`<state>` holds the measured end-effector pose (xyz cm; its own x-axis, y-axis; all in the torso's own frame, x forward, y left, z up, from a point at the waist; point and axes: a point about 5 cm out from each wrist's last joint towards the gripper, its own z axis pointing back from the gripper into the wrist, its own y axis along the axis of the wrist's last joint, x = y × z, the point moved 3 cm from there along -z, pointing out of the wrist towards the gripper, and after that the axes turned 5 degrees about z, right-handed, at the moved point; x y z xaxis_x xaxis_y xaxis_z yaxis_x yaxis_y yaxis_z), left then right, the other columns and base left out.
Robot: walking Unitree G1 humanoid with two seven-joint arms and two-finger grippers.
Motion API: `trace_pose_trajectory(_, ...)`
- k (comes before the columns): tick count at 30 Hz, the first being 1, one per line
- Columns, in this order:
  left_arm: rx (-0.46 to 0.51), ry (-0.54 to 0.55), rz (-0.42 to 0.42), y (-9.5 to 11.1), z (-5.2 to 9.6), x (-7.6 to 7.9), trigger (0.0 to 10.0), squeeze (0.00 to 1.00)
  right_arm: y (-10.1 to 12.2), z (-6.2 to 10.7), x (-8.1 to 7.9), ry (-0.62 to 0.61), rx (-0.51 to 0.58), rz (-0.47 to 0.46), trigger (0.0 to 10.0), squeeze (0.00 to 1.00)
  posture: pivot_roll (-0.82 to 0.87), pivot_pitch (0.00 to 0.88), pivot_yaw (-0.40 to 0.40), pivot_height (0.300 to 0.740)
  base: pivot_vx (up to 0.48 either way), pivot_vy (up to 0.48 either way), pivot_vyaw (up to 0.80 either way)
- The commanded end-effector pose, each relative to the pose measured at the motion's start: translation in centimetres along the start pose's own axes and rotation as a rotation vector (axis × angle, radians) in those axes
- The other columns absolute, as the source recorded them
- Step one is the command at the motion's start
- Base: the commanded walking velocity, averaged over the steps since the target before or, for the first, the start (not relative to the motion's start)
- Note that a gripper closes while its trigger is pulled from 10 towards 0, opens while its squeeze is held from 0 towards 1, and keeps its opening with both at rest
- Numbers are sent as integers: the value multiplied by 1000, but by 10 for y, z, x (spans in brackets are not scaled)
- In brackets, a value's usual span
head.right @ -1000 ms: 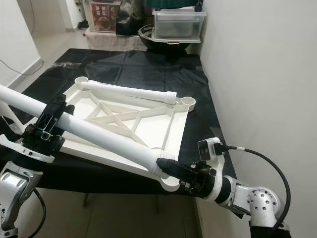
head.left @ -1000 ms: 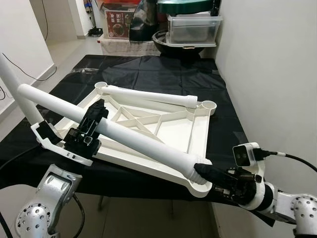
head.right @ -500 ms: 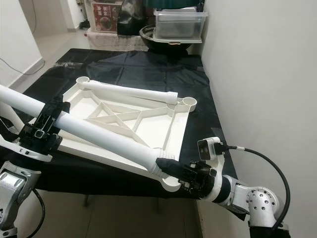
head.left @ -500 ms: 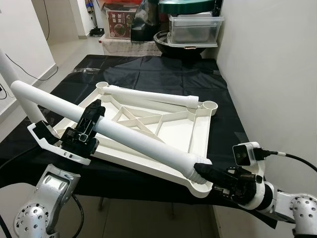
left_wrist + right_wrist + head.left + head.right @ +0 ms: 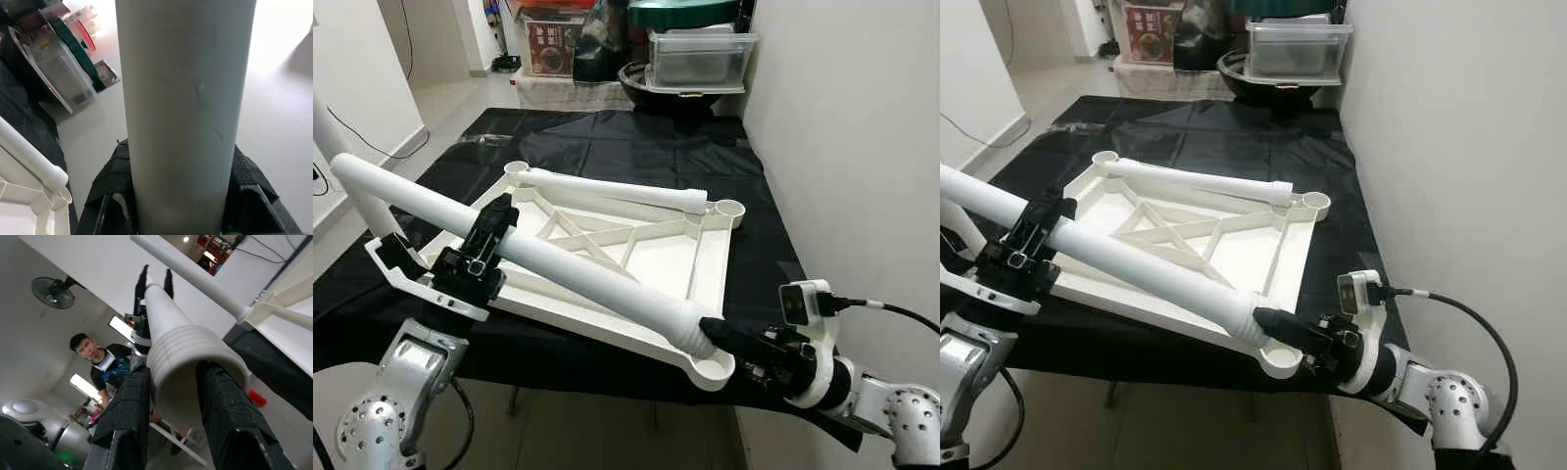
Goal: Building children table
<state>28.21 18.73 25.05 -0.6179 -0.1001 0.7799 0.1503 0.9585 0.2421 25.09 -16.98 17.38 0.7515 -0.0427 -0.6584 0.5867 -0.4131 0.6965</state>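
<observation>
Overhead, only the left end effector clamps the white table leg (image 5: 578,274); right wrist view reveals a person (image 5: 105,369).

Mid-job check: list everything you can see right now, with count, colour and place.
Tabletop: one, white, ribbed underside up, lying on the cloth.
Held leg: one, white tube, slanting over the tabletop, threaded end above the near right socket.
Second leg: one, white, lying along the tabletop's far edge.
Cloth: one, black, covering the work surface.
Clear tub: one, beyond the cloth, on a dark round base.
Person: one, dark shirt, seen in the right wrist view.
Fan: one, on the ceiling.
Left pincer: black, shut on the held leg's middle.
Right pincer: black, open at its threaded end.
</observation>
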Motion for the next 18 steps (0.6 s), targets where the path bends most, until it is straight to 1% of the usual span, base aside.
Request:
trace_pose_trajectory(1,-2,-7,-24,5,-3,2,10000,0,-6,10,6,-48,-7,-21,10000,0,55,77,-36,740,0,0,0)
trace_pose_trajectory(2,-2,-7,-24,5,-3,2,10000,0,-6,10,6,-48,-7,-21,10000,0,55,77,-36,740,0,0,0)
trace_pose_trajectory(3,-12,-7,-41,7,-5,2,10000,0,-6,16,8,-64,-9,-17,10000,0,55,77,-36,740,0,0,0)
trace_pose_trajectory(4,-12,-7,-41,7,-5,2,10000,0,-6,16,8,-64,-9,-17,10000,0,55,77,-36,740,0,0,0)
trace_pose_trajectory(5,-22,-8,-56,10,-7,2,10000,0,-5,21,9,-77,-5,-15,10000,0,56,77,-38,740,0,0,0)
trace_pose_trajectory(6,-22,-8,-56,10,-7,2,10000,0,-5,21,9,-77,-5,-15,10000,0,56,77,-38,740,0,0,0)
trace_pose_trajectory(7,-34,-13,-76,14,-10,2,10000,0,-5,28,11,-105,-10,-2,10000,0,56,77,-35,740,0,0,0)
trace_pose_trajectory(8,-34,-13,-76,14,-10,2,10000,0,-5,28,11,-105,-10,-2,10000,0,56,77,-35,740,0,0,0)
trace_pose_trajectory(9,-51,-22,-97,17,-15,3,10000,0,-3,35,13,-137,-15,22,10000,0,58,76,-37,740,0,0,0)
trace_pose_trajectory(10,-51,-22,-97,17,-15,3,10000,0,-3,35,13,-137,-15,22,10000,0,58,76,-37,740,0,0,0)
trace_pose_trajectory(11,-88,-34,-116,18,-20,4,10000,0,0,41,20,-203,-40,63,10000,0,58,77,-38,740,0,0,0)
trace_pose_trajectory(12,-170,-56,-179,14,-26,5,10000,0,7,46,31,-299,-58,110,10000,0,58,73,-37,740,0,0,0)
trace_pose_trajectory(13,-170,-56,-179,14,-26,5,10000,0,7,46,31,-299,-58,110,10000,0,58,73,-37,740,0,0,0)
trace_pose_trajectory(14,-228,-69,-221,10,-30,5,10000,0,11,49,39,-362,-69,139,10000,0,58,73,-37,740,0,0,0)
trace_pose_trajectory(15,-299,-94,-256,3,-36,5,10000,0,23,48,45,-412,-60,199,10000,0,53,70,-33,740,0,0,0)
trace_pose_trajectory(16,-299,-94,-256,3,-36,5,10000,0,23,48,45,-412,-60,199,10000,0,53,70,-33,740,0,0,0)
trace_pose_trajectory(17,-366,-135,-288,-5,-43,7,10000,0,39,41,46,-428,-33,260,10000,0,50,68,-31,740,0,0,0)
trace_pose_trajectory(18,-403,-161,-303,-10,-47,8,10000,0,49,35,45,-429,-13,300,10000,0,50,67,-30,740,0,0,0)
